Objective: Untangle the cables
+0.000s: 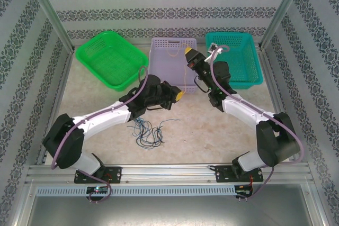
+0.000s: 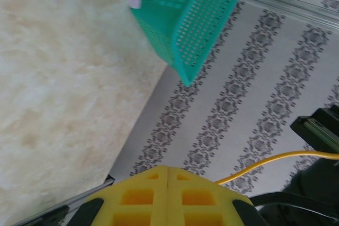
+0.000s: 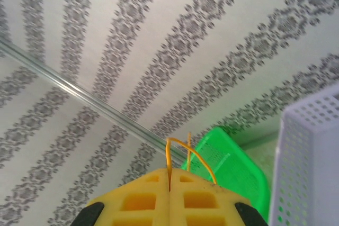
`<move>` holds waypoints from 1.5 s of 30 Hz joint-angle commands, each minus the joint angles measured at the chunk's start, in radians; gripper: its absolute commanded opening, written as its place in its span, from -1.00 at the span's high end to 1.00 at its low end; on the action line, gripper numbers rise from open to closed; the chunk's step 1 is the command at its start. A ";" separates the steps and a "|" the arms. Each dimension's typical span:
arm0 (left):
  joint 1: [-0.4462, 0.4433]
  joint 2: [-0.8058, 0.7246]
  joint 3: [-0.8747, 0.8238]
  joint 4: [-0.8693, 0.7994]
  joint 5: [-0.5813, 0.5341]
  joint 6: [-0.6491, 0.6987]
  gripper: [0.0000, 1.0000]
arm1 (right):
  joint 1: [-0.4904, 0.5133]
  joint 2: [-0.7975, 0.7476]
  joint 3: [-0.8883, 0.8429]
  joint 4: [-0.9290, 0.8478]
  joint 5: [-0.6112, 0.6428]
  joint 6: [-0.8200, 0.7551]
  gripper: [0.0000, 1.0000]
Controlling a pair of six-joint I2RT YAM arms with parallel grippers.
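On the bench (image 1: 222, 130), dark and blue cables (image 1: 148, 130) lie tangled well before the lavender basket (image 1: 161, 56), the closed left pincer (image 1: 180, 96) sits at its front, and over it the right pincer (image 1: 188, 52) clamps a yellow cable (image 3: 168, 157).

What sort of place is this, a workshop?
Probably a robot test booth: a left arm and right arm mounted at the near edge of a table, an aluminium frame with patterned wall panels boxing it in, plus a green basket, lavender basket, teal basket and loose thin cables as props.
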 commanded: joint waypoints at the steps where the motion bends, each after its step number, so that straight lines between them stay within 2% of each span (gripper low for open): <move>1: -0.024 0.046 0.066 0.097 0.018 0.003 1.00 | -0.032 0.002 -0.021 0.204 -0.074 0.015 1.00; 8: -0.072 0.128 0.112 0.146 0.043 -0.028 1.00 | -0.107 -0.029 -0.017 0.203 -0.090 0.031 1.00; 13: -0.070 0.123 0.098 0.157 0.021 -0.032 0.98 | -0.154 -0.132 -0.025 0.006 -0.169 -0.045 1.00; 16: -0.046 0.077 0.042 0.152 -0.028 -0.030 0.65 | -0.176 -0.208 -0.046 -0.086 -0.220 -0.107 1.00; 20: -0.003 0.024 0.008 0.132 -0.025 0.000 0.17 | -0.190 -0.319 -0.092 -0.223 -0.248 -0.197 1.00; 23: 0.033 -0.046 0.006 0.049 -0.028 0.053 -0.07 | -0.199 -0.393 -0.121 -0.297 -0.243 -0.255 1.00; 29: 0.153 -0.185 0.143 -0.298 -0.068 0.233 -0.31 | -0.198 -0.444 -0.121 -0.401 -0.270 -0.343 1.00; 33: 0.216 -0.143 0.360 -0.535 -0.029 0.350 -0.43 | -0.181 -0.441 -0.102 -0.439 -0.270 -0.383 1.00; 37: 0.227 -0.040 0.572 -0.783 -0.022 0.453 -0.50 | -0.158 -0.427 -0.074 -0.465 -0.260 -0.417 1.00; 40: 0.227 0.009 0.631 -0.784 -0.009 0.478 -0.47 | -0.138 -0.413 -0.056 -0.474 -0.265 -0.436 1.00; 45: 0.216 0.100 0.662 -0.696 0.088 0.453 -0.38 | -0.085 -0.400 -0.030 -0.509 -0.258 -0.469 1.00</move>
